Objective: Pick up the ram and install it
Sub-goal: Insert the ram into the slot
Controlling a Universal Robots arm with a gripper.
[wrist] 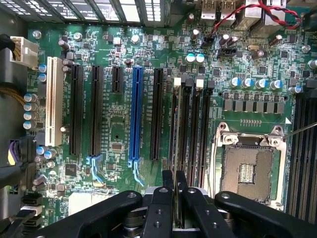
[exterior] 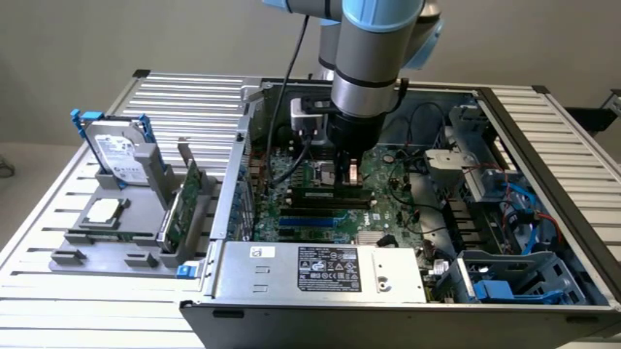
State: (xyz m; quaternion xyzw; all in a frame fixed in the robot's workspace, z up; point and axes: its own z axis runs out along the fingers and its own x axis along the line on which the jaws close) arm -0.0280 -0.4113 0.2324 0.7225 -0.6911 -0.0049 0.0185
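Holds the ram (wrist: 175, 203) edge-on, pinched between the fingers (wrist: 162, 198), lined up with the memory slots (wrist: 195, 129) just beyond them, apparently for seating.

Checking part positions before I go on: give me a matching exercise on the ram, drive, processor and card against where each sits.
1 ram
2 drive
3 processor
4 card

A flat on the tray
B on edge beside the case wall
C in the gripper, at the slots
D upright, blue-edged

Pairs: 1-C, 2-D, 3-A, 4-B
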